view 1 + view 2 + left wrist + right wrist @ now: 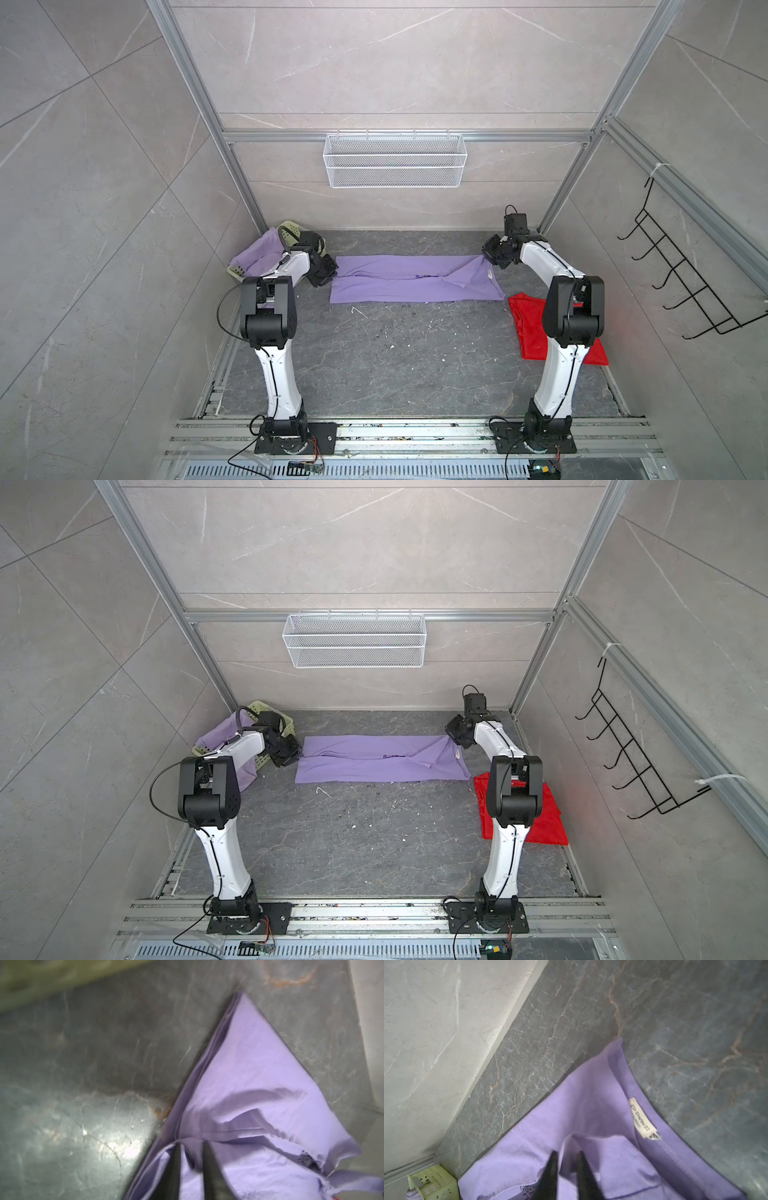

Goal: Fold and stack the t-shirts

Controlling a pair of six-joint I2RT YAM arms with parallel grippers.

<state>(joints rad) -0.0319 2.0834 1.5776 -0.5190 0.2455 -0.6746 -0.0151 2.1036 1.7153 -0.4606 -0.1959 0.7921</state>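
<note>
A lilac t-shirt (415, 278) (382, 758) lies folded into a long band across the far part of the dark tabletop, with dark print in its middle fold. My left gripper (328, 276) (192, 1145) is at the band's left end, its fingers parted over a raised fold of the cloth. At the right end is my right gripper (488, 255) (567, 1152), fingers parted astride a fabric edge near the collar label (640, 1118). Another lilac t-shirt (257, 253) (220, 733) hangs out of the green basket.
The pale green perforated basket (289, 232) (266, 708) stands in the far left corner behind the left arm. A red cloth (532, 328) lies under the right arm. A white wire basket (395, 160) hangs on the back wall and a black hook rack (685, 286) on the right wall.
</note>
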